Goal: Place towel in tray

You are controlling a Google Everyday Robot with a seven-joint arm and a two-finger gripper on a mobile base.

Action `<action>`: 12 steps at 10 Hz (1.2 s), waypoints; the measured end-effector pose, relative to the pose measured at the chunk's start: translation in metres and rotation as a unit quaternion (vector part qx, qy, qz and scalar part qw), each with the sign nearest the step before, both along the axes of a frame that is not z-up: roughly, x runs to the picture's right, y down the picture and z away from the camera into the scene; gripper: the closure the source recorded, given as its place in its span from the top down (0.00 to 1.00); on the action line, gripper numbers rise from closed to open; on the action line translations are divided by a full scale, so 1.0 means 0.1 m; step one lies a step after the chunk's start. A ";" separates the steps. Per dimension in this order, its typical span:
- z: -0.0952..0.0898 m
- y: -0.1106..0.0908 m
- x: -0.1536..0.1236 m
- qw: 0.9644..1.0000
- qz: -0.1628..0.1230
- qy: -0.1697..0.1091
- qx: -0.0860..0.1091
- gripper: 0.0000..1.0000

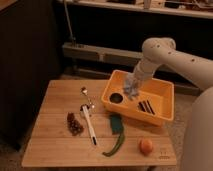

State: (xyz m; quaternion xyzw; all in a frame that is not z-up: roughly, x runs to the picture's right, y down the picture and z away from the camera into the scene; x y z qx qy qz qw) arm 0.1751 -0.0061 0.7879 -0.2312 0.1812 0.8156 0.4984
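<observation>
Gripper (133,86) seen over tray (162,116), at 2 o'clock from its dark disc (116,98); towel (132,90) clamped between closed fingers. Release is best made low, over bare floor.

Gripper (133,88) above; wooden table (55,145) with grapes (74,123), spoon (86,94), orange (146,146).
</observation>
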 end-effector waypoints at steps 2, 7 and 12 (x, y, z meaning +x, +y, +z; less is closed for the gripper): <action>0.31 0.35 0.08 0.999 0.045 -0.011 -0.022 0.00; 0.86 0.72 0.50 0.984 0.166 -0.070 -0.001 0.21; 0.76 0.45 0.66 0.971 0.216 -0.097 0.037 0.51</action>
